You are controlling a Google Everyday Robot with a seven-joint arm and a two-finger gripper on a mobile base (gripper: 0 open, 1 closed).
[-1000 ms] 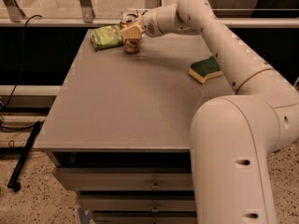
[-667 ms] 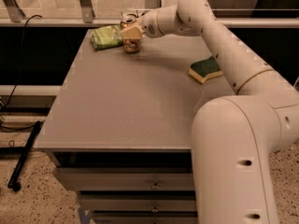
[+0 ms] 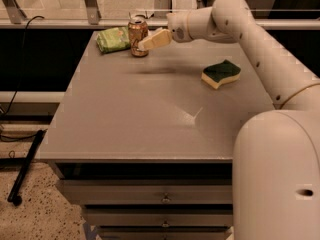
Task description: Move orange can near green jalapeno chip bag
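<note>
Camera view. A grey tabletop seen from the front and above, with the white arm reaching in from the right and bending leftward across the far edge.

The end effector, pale beige, sits at the far left part of the tabletop, pointing left and slightly down. Its tip lies against the right side of the can, overlapping the can's lower right edge. It is not pinching the can, but whether the end effector is spread or pressed together cannot be told from this angle.

The can stands upright on the tabletop near the far edge, with its silver top visible. The bag, light green and crinkled, lies flat just to the left of the can. The two are very close, though contact between them cannot be confirmed.

A faint shadow falls on the tabletop in front of the end effector.

A sponge, dark green above and yellow below, lies on the right part of the tabletop, well apart from the can and bag.

Drawers sit beneath the tabletop. A black cable hangs at left over a speckled floor.
</note>
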